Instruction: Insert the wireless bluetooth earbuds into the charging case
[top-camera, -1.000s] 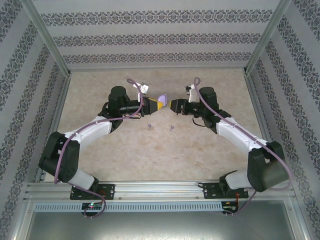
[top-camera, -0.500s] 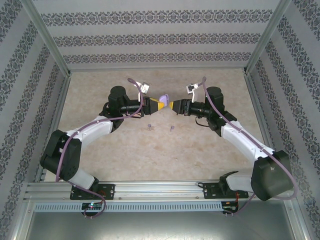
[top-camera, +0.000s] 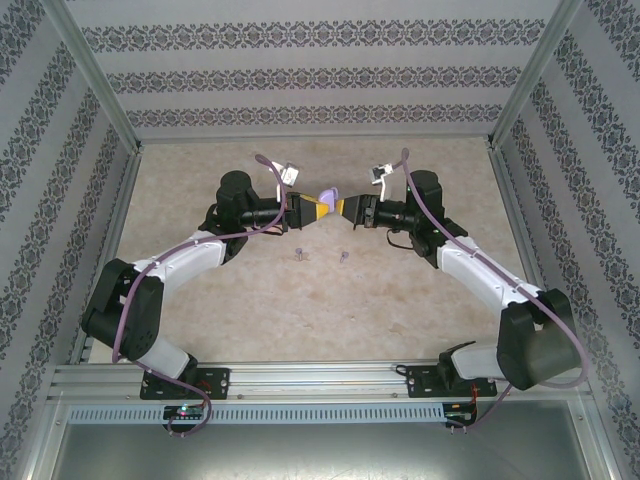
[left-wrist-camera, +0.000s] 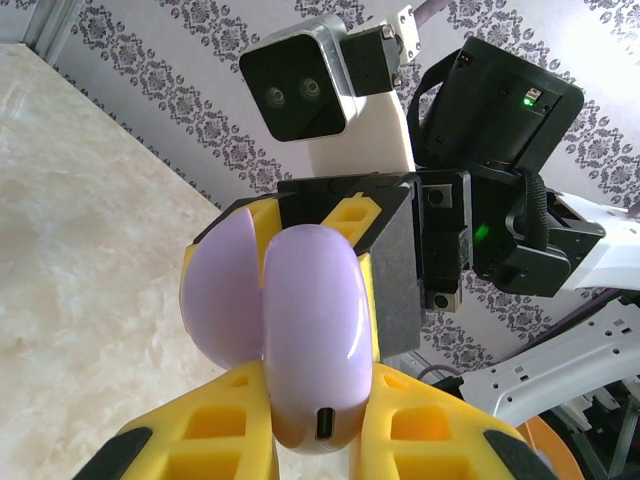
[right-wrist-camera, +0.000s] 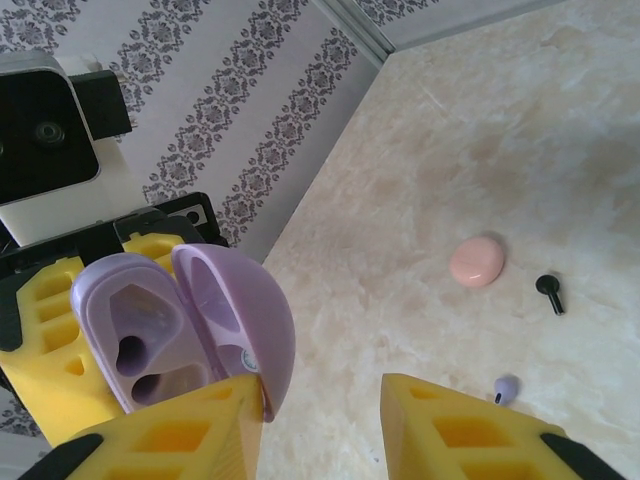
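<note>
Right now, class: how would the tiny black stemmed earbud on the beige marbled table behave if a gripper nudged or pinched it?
The tiny black stemmed earbud is dwarfed by the pink round disc, so probably light and easily flicked away. Its rounded head and thin stem suggest it would pivot or roll, not slide straight.

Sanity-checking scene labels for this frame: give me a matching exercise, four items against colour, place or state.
Things:
1 charging case
2 round disc
3 black earbud
4 purple earbud

States:
A pink, flat on the table
B on the table, just beside the disc
C held up by the left gripper, lid open
D on the table, nearest the right gripper

Pairs: 1-C, 2-A, 3-B, 4-D
</note>
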